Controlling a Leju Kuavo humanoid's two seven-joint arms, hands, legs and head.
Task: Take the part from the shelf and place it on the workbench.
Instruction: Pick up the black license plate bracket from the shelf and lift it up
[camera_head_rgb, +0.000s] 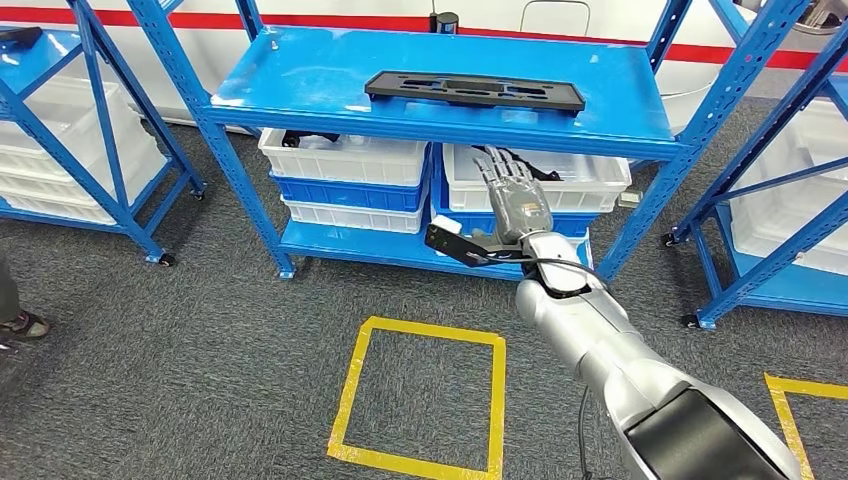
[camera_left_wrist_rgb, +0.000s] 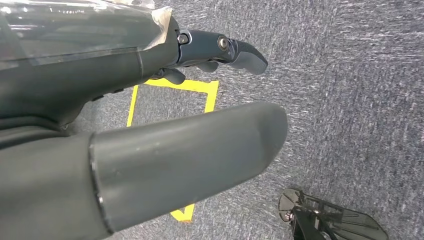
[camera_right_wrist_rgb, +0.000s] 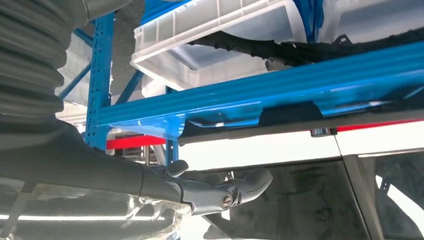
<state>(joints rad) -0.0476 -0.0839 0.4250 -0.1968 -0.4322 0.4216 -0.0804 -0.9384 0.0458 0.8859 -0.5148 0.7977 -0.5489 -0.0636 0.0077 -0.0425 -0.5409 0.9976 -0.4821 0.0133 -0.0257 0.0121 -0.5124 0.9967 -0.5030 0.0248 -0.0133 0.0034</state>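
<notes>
- Our right hand (camera_head_rgb: 517, 200), fingers apart and holding nothing, sits in front of the shelf (camera_head_rgb: 300, 80), above its edge; raising it straight up would clear that edge.
- The part (camera_head_rgb: 474, 91) lies flat on top; a shallow reach may push it back.
- Our left hand (camera_left_wrist_rgb: 220, 52) hangs over the floor, fingers loosely apart, empty.

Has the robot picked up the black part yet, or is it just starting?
Just starting. The black part lies untouched on the blue shelf. The right hand is raised in front of the shelf, no lower than the part, fingers spread, holding nothing. Left to do: grasp the part and carry it to the workbench.
</notes>
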